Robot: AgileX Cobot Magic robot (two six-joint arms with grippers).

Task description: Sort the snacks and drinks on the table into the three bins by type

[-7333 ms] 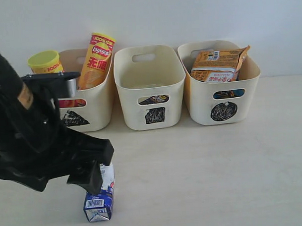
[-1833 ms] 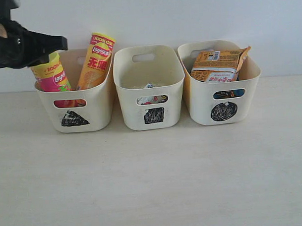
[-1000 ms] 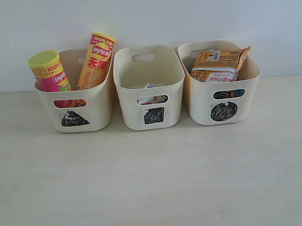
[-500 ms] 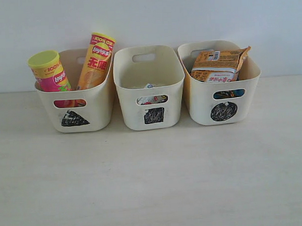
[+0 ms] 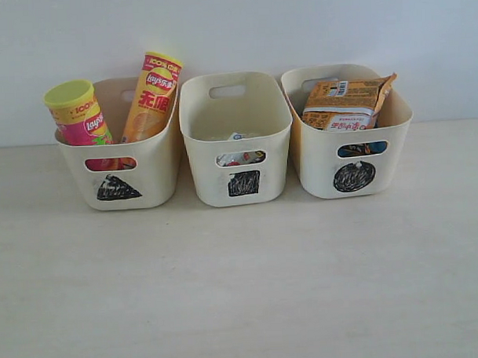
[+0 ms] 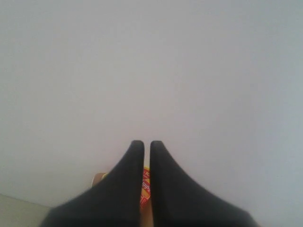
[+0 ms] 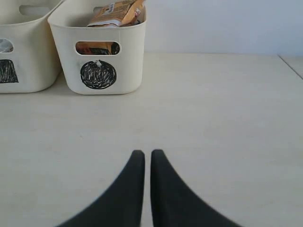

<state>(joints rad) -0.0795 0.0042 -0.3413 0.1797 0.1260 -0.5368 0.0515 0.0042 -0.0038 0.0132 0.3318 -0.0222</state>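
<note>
The table [image 5: 243, 289] in front of the bins is now bare. The white and blue carton that lay near the left front edge some seconds ago is gone from there, and the left arm, which was above the left bin a moment ago, has left the exterior view.

The left bin [image 5: 119, 163], marked with a triangle, holds the pink tube [image 5: 78, 114] and the yellow tube [image 5: 154, 95]; both lean and stand out over the rim. The middle bin [image 5: 237, 120], marked with a square, shows a bit of white packaging [image 5: 234, 137] low inside, and some print shows through its front slot. I judge that the cartons lie here, but I cannot tell one from the other. The right bin [image 5: 332, 156], marked with a circle, holds the orange bag [image 5: 346, 103] on top, and something blue [image 5: 362, 149] shows through its slot, probably the blue bag.

The left gripper [image 6: 143, 144] faces the wall [image 6: 151, 71], high and far from the table. Its fingers are almost together, with only a thin gap, and hold nothing. The right gripper [image 7: 143, 153] hangs over the table on the near right side, well apart from the right bin. Its fingers are also nearly closed and empty.

No snack or drink is left outside the bins, so in my judgement the sorting is finished and the arms only need to rest.
</note>
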